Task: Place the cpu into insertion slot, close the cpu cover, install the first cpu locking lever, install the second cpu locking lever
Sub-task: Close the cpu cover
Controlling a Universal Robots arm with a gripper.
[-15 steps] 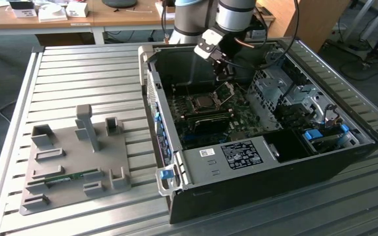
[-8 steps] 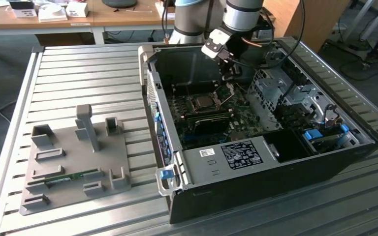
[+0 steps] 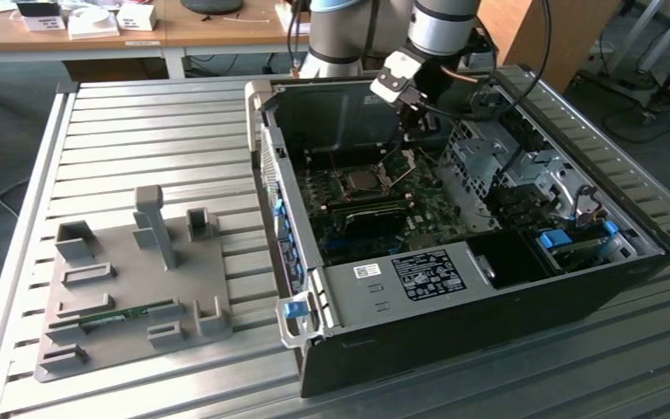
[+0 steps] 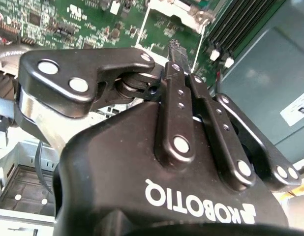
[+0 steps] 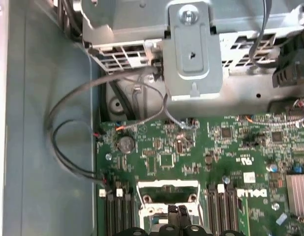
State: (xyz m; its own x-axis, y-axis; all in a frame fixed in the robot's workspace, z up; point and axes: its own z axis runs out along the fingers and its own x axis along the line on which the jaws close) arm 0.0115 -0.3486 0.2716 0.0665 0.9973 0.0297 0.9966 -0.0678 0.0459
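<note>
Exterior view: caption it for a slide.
Gripper reaches into the open computer case, near the insertion slot; grey fixture at the exterior view's left.

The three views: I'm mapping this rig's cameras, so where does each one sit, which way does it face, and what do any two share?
Exterior view: off the arm, raised, looking down into the open computer case on the slatted table; the arm reaches in with its gripper.
First wrist view: on the wrist, facing the green circuit board; the gripper's tips show.
Second wrist view: on the wrist, behind the gripper, whose black body looms large.
Shared: both wrist views show the gripper by the socket.
</note>
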